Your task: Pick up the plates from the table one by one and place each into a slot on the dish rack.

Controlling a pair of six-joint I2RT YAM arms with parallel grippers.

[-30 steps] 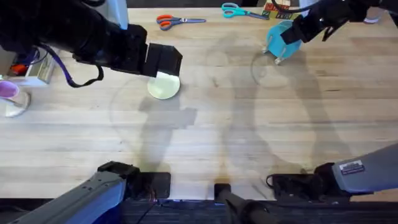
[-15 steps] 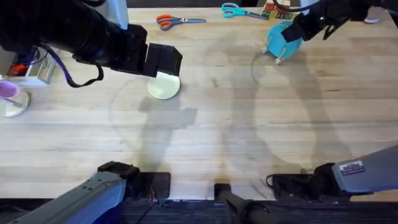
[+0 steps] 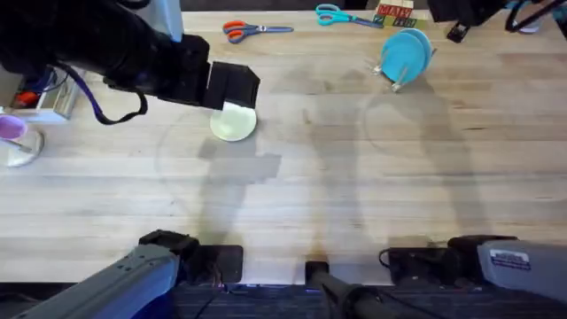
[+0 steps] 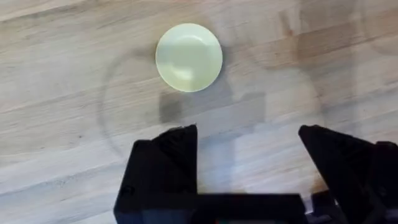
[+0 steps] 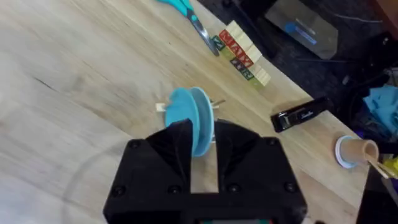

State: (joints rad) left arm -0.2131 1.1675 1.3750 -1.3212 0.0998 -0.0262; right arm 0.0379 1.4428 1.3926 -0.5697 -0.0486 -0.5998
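Note:
A pale yellow-cream plate [image 3: 234, 121] [image 4: 188, 57] lies flat on the table [image 3: 354, 195]. My left gripper [image 3: 232, 89] [image 4: 249, 149] hovers high above and behind it, open, with nothing between its fingers. Far right at the back, two blue-toned plates [image 3: 406, 55] [image 5: 189, 115] stand on edge in the slots of the small wooden dish rack [image 3: 395, 83]. My right gripper [image 3: 459, 27] [image 5: 203, 146] is raised clear of them toward the far right corner. It is open and empty, and the standing plates show just beyond its fingers.
Orange scissors [image 3: 257, 30], teal scissors [image 3: 341, 15] and letter blocks [image 3: 394, 13] lie along the far edge. A glass with a purple item [image 3: 13, 137] stands at the left edge. A stapler [image 5: 301, 114] and a paper cup [image 5: 351, 151] sit beyond the rack.
My right gripper has let go of the blue plate and drawn back up and to the right. The plate stays standing in the rack. The left arm has not moved.

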